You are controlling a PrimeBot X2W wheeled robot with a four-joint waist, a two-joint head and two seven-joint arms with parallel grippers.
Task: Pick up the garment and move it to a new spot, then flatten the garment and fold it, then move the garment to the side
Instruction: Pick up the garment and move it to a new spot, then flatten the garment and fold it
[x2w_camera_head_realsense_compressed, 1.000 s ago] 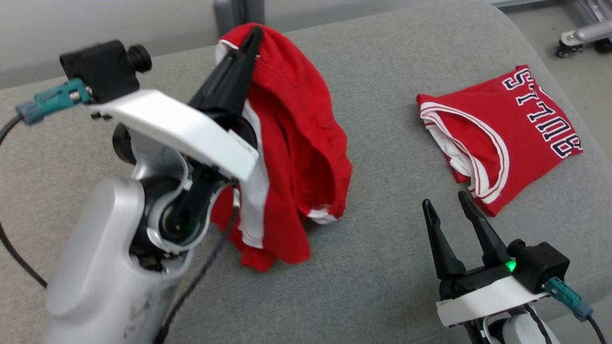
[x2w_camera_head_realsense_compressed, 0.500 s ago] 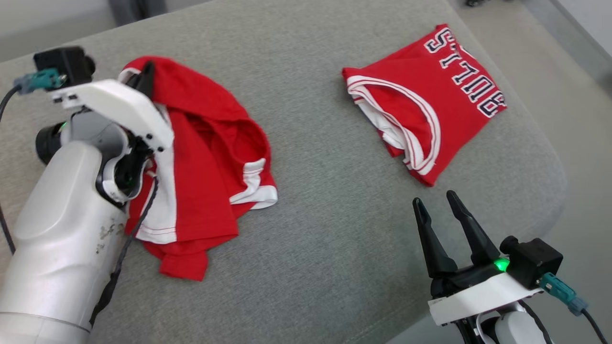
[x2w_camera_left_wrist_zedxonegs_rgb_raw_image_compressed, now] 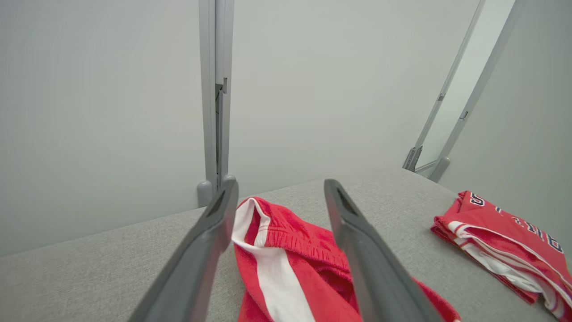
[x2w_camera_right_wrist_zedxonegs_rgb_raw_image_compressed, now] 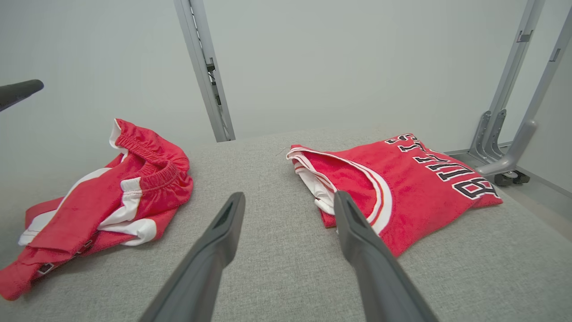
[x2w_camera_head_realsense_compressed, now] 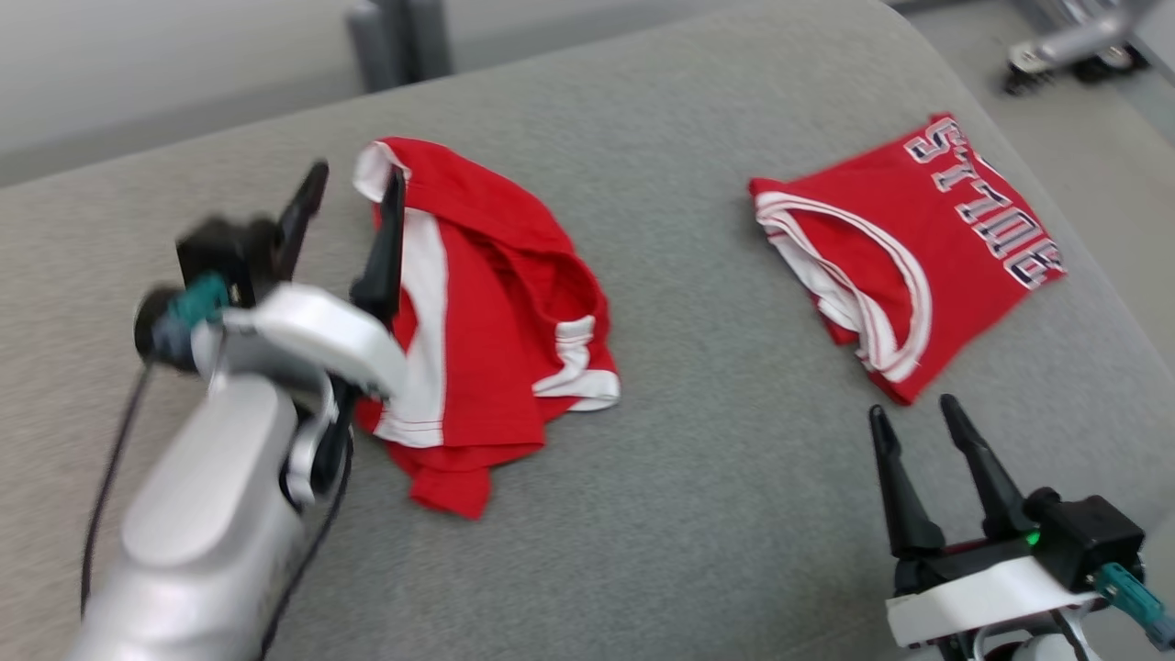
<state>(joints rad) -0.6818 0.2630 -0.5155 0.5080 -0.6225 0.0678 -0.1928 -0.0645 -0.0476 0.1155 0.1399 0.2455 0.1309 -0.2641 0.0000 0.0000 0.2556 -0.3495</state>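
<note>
Grey woven upholstery, coarse in its weave and rounded at the far corner, formed the padded surface (x2w_camera_head_realsense_compressed: 698,514) under both arms. Nearest, at the lower right of the head view, the right gripper (x2w_camera_head_realsense_compressed: 913,408) hovered above bare fabric, its two long, tapering dark fingers spread wide with nothing between them. The same showed in the right wrist view. On the left a smooth pale forearm, blurred, led up to the left gripper (x2w_camera_head_realsense_compressed: 352,207), whose fingers also stood far apart and gripped nothing. One finger lay over the near edge of the garment (x2w_camera_head_realsense_compressed: 496,303), though whether it touched the cloth could not be told.

The garment, a pair of soft red shorts with broad white side stripes and white hem trim, lay crumpled in a loose heap on the left part of the surface. Its gathered elastic waistband (x2w_camera_left_wrist_zedxonegs_rgb_raw_image_compressed: 290,235) pointed away between the left fingers. Well apart to the right rested a folded jersey (x2w_camera_head_realsense_compressed: 955,266), flat and roughly square, red with white-edged armholes and dark block lettering. Beyond the cushion rose a plain pale wall (x2w_camera_left_wrist_zedxonegs_rgb_raw_image_compressed: 111,89), a slim grey metal post (x2w_camera_left_wrist_zedxonegs_rgb_raw_image_compressed: 216,89) and, far right, a wheeled metal frame (x2w_camera_head_realsense_compressed: 1069,50).
</note>
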